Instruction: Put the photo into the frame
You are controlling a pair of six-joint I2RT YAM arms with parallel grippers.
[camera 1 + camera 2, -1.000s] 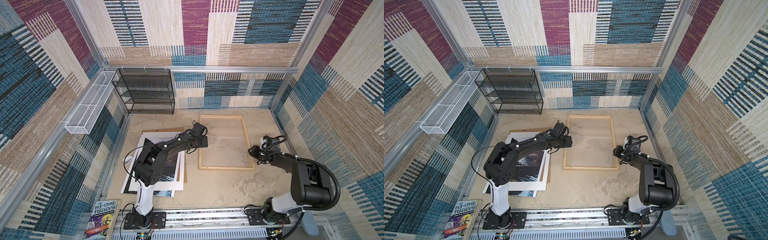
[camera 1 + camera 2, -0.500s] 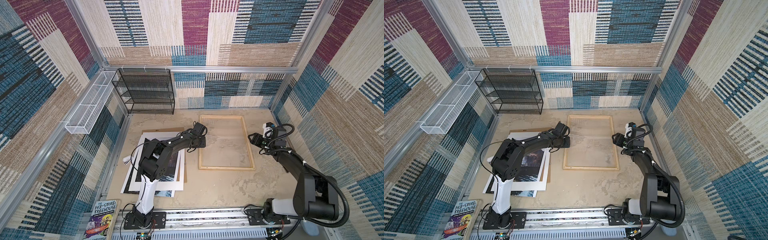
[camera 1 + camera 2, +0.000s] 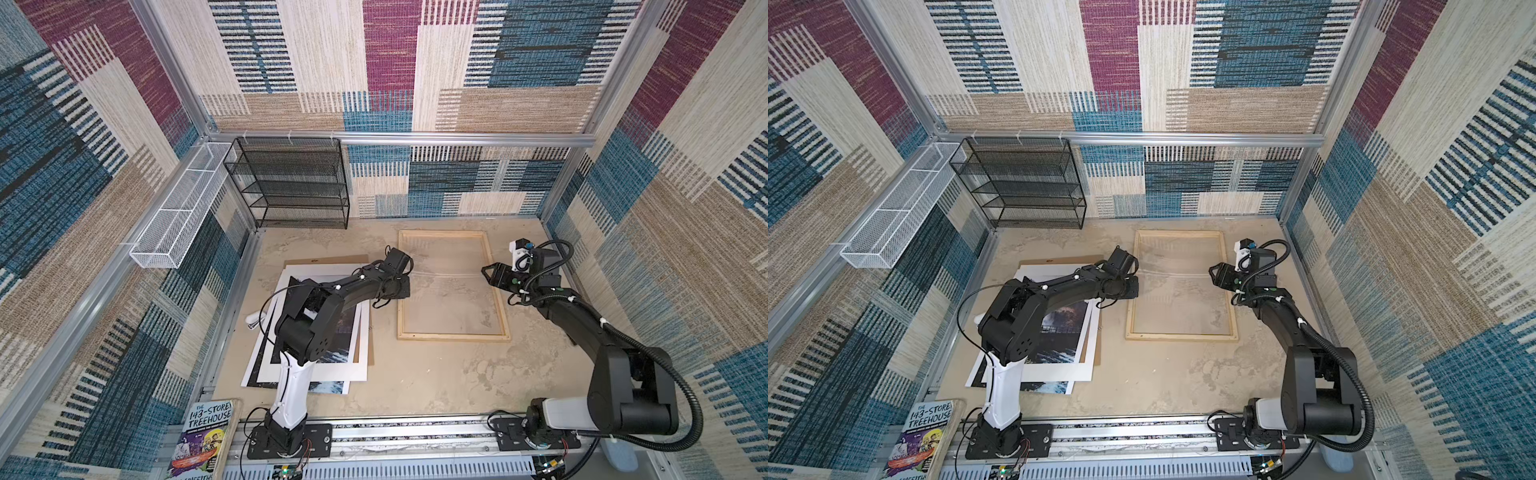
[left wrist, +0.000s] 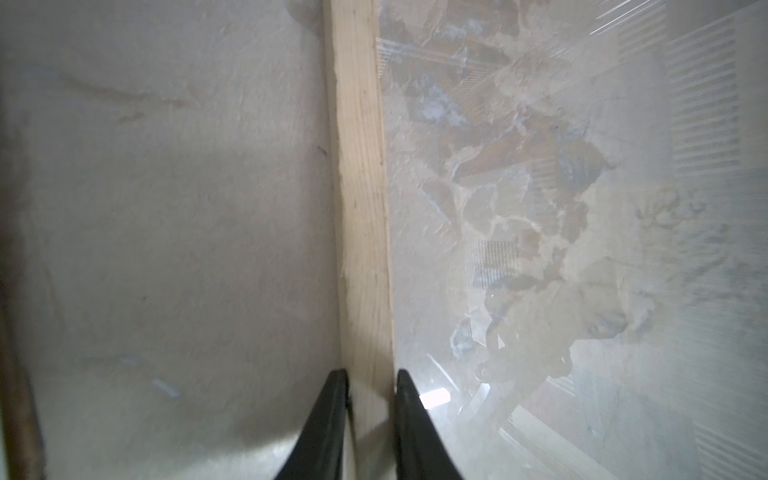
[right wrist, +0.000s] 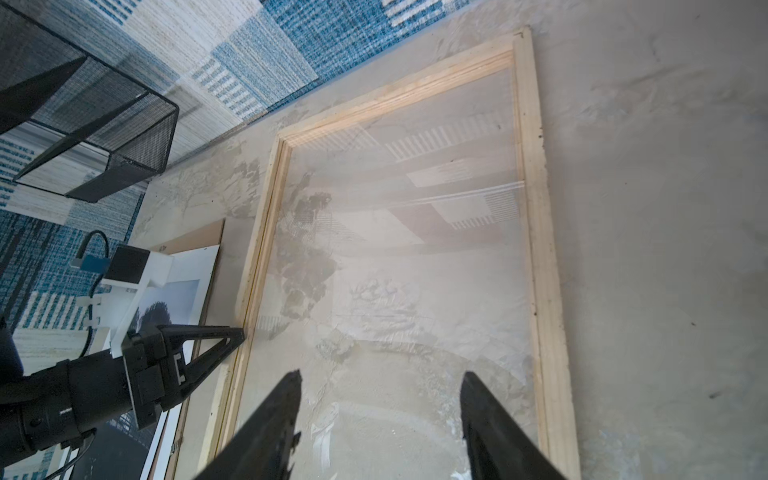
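Photo [image 3: 1065,328] is seen lying flat in the stack [image 3: 318,371] at near left, beside the frame [image 3: 453,336], not inside it. Left gripper [image 4: 370,374] is closed narrowly across the frame's left strip. Right gripper [image 5: 382,376] is held wide apart over the glazing [image 5: 415,270], nothing gripped.

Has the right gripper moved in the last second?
Yes. The right gripper has travelled toward the back wall along the frame's right rail, from the rail's nearer half to about its middle.
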